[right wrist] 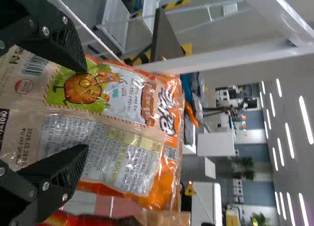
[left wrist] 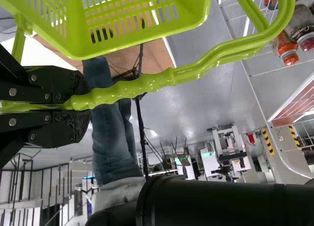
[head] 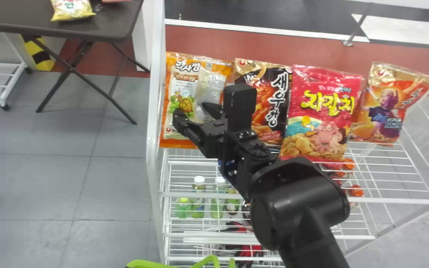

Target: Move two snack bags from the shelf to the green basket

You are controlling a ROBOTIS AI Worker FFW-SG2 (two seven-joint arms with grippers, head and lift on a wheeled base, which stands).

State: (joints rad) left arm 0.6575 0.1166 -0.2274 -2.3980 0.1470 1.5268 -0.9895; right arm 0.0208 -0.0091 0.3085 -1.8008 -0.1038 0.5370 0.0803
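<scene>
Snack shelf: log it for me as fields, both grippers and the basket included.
Left gripper: closed on handle of green basket
Right gripper: open, at orange bag, not gripping
Shelf row, left to right: orange bag, black-and-gold bag, pink bag, gold-and-orange bag
Basket contents: cannot tell

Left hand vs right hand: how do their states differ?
Left hand is shut on the green basket's handle; right hand is open, its fingers apart.
Left hand has a hold on something; right hand is at the orange snack bag but not closed on it.
Shared: both black, two-fingered.
</scene>
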